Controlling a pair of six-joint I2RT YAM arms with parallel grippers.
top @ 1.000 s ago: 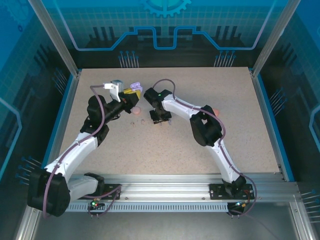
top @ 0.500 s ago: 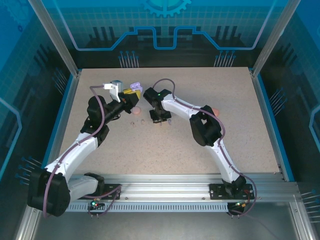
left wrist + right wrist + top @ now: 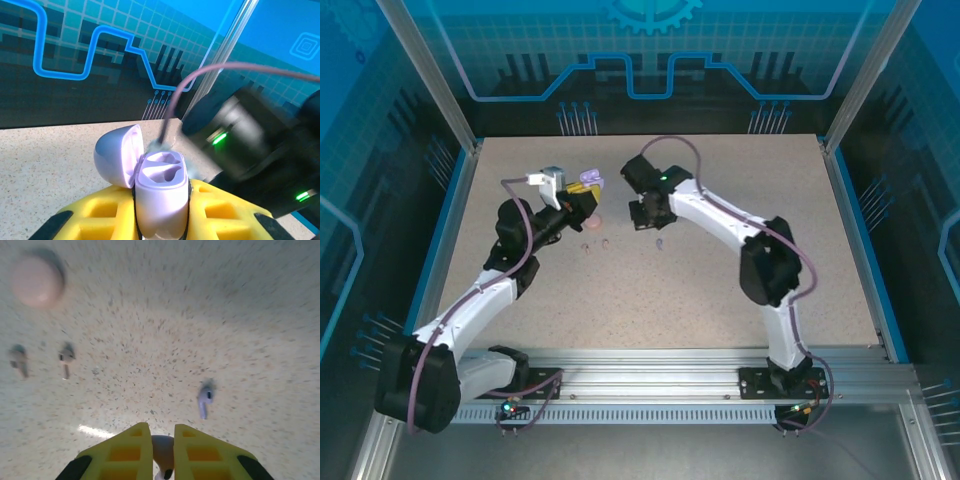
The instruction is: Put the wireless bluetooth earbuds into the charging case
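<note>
Carrying step: the right gripper [image 3: 162, 432] pinches a purple bud [image 3: 163, 452] clear of the table [image 3: 165, 330], while the left gripper [image 3: 161, 220] clamps the open case [image 3: 160, 182]. Next, the bud likely needs lining up stem-down over an empty socket.

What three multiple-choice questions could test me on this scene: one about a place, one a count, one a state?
1. Where is the pale purple plastic charging case?
A. flat on the speckled table
B. gripped in the left claw
C. on the floor

2. How many tiny stemmed earbuds lie loose on the table?
A. one
B. six
C. three

3. The case's lid is:
A. open
B. shut
C. missing

Answers:
B, the claw clamps its sides.
C, two at left, one at right; another small pale earbud sits in the right claw.
A, it tips back over two bare wells.
</note>
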